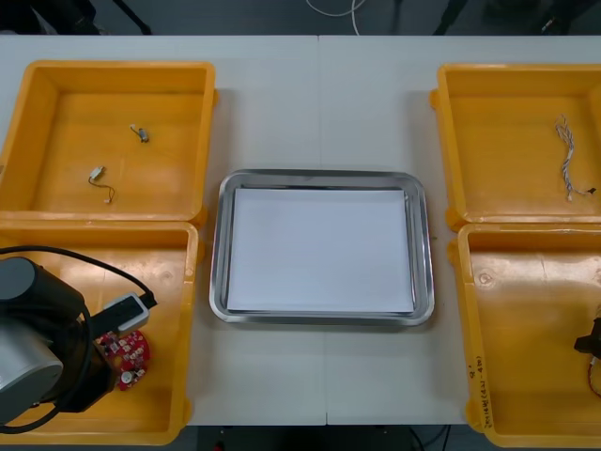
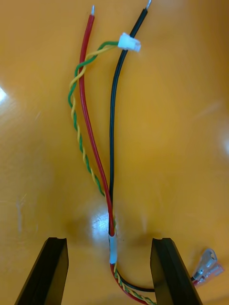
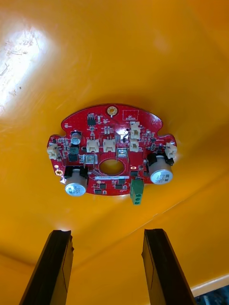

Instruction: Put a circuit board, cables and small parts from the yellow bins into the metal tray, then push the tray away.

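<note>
Jaws apart on both, I'm hovering the left gripper (image 3: 106, 267) over the circuit board (image 3: 112, 152) at the tray's (image 1: 218, 246) eight o'clock, the right gripper (image 2: 109, 269) straddling cables (image 2: 110, 209) at four.

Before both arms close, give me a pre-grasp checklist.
1. Left gripper open: ok.
2. Circuit board between its jaws: not ok, it lies beyond the tips.
3. Right gripper open: ok.
4. Cable bundle between its jaws: ok.
5. Metal tray ready to receive, white inside: ok.
6. Descent deep enough for a firm grip: cannot tell.
</note>
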